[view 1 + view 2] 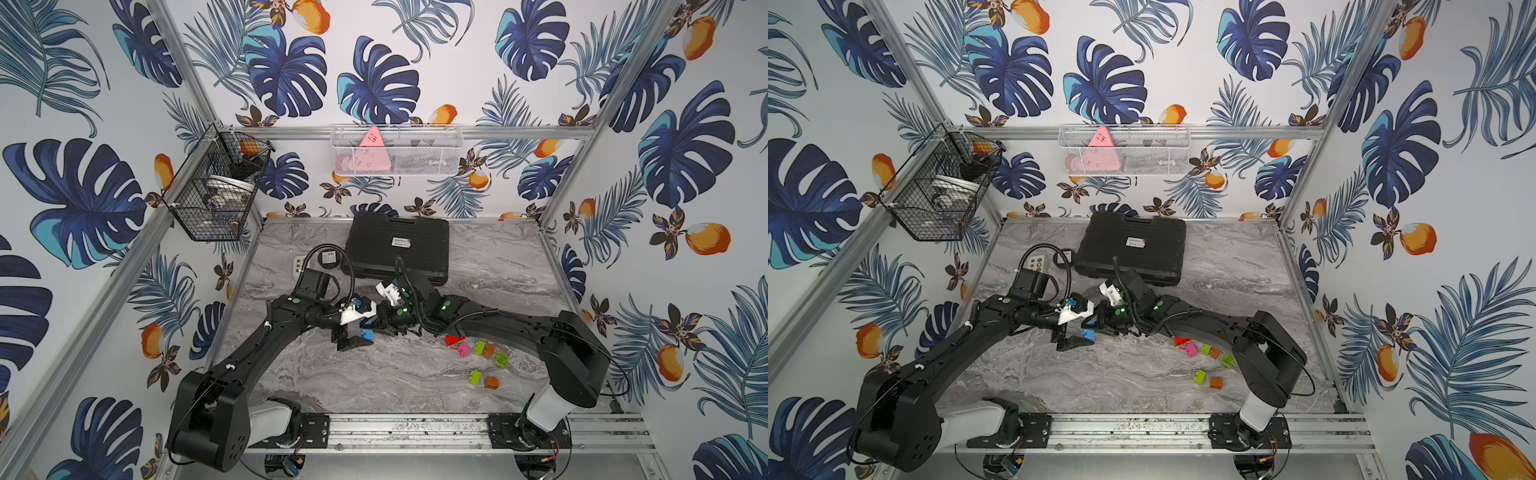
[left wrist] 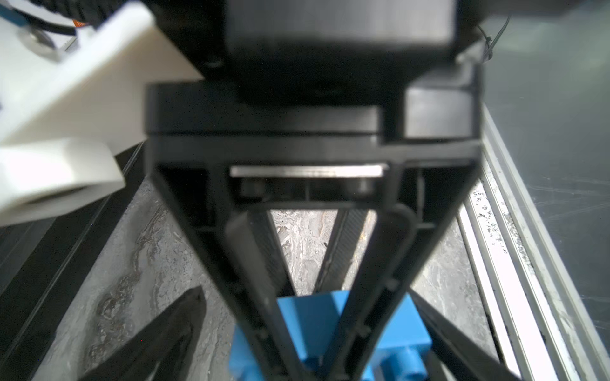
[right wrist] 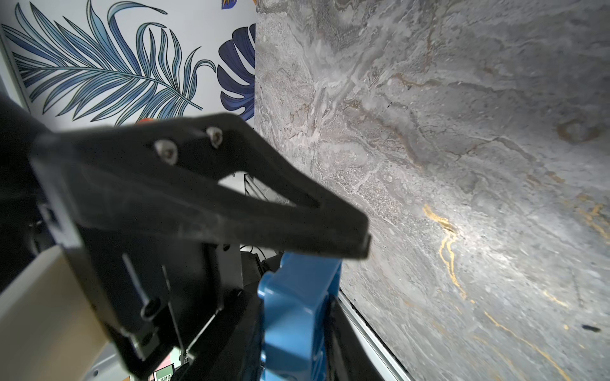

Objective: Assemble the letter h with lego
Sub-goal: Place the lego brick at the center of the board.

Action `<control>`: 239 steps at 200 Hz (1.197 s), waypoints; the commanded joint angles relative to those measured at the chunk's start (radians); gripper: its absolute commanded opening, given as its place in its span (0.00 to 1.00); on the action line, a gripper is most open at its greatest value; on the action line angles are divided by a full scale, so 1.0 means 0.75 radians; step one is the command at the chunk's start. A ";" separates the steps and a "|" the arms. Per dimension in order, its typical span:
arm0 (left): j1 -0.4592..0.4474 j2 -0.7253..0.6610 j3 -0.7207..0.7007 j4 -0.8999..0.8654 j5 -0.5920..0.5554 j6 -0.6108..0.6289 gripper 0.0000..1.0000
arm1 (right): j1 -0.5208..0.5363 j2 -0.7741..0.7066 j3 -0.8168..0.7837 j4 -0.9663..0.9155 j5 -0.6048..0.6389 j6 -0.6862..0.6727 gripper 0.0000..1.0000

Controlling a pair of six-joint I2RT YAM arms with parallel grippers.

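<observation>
**Blue brick clamped at centre, loose bricks lying to the right**

The right gripper [image 2: 317,359] is caught with its jaws clenched on a blue brick [image 3: 297,313], and in the right wrist view one black finger is laid across the brick's edge. Over to the left wrist view: the brick is seen at the bottom centre of the frame. Around it the left gripper [image 1: 361,334] is spread, jaws released, a finger passing on each side of the brick. Whether either finger touches it cannot be told. In both top views this pairing is found at the centre of the frame, over the marbled worktop [image 1: 374,382], with one arm extended from lower left and one from lower right.

Outward now, to the right of centre, more lego is scattered on the worktop. A red brick [image 1: 452,340] and a pink brick [image 1: 462,350] are set just beside each other. Next along, a lime green brick [image 1: 481,347] is butted against an orange brick [image 1: 490,351], with a second lime green brick [image 1: 500,360] near them. Lower down, a lime green and orange pair [image 1: 483,380] is seen. Behind the arms, at upper centre, a black case [image 1: 399,245] is laid flat.
</observation>
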 commanded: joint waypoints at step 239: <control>-0.455 0.602 0.115 0.311 -0.853 -0.466 0.53 | -0.330 -0.626 -0.365 -0.778 0.905 -0.094 0.61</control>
